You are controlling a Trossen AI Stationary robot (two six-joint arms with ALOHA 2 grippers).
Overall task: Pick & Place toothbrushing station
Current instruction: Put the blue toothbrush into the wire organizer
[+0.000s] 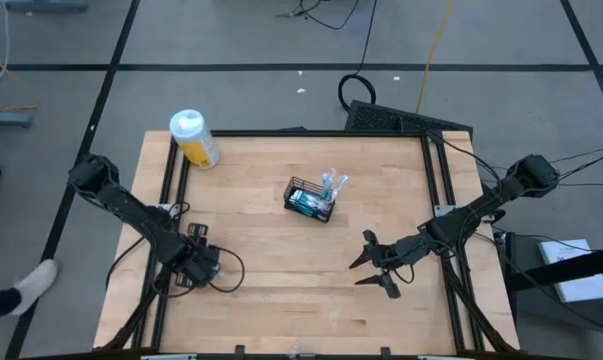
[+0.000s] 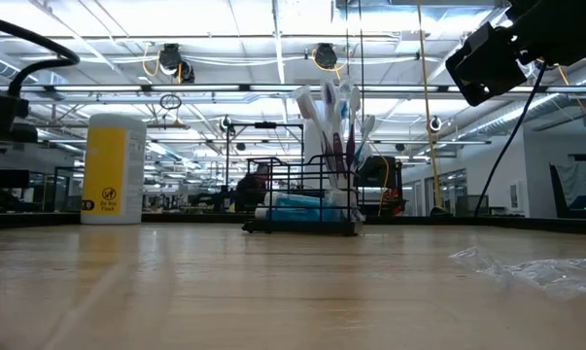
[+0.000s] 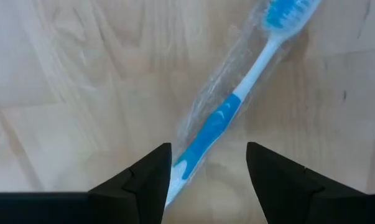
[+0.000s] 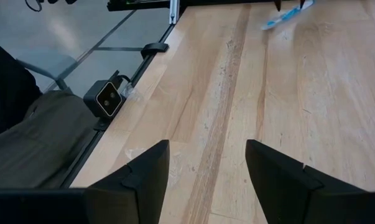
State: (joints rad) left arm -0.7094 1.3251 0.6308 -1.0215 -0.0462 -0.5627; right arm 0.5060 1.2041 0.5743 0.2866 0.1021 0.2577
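— Where do we see the basket [image 1: 310, 199]?
— Mid-table, toward the far edge, brushes [image 2: 333, 115] upright in it and teal tubes [image 2: 297, 203] lying inside; the yellow bottle [image 1: 194, 138] stands well apart at the far left corner.
— And our grippers?
— The left gripper [image 3: 208, 177] hangs over a wrapped toothbrush [image 3: 234, 106] lying flat on the wood, fingers about half open. The right gripper [image 1: 374, 266] hovers near the front right, also about half open, holding nothing.

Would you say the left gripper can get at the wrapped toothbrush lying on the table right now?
Probably yes: the left gripper is open directly over the toothbrush, its handle between the fingers, nothing in the way.
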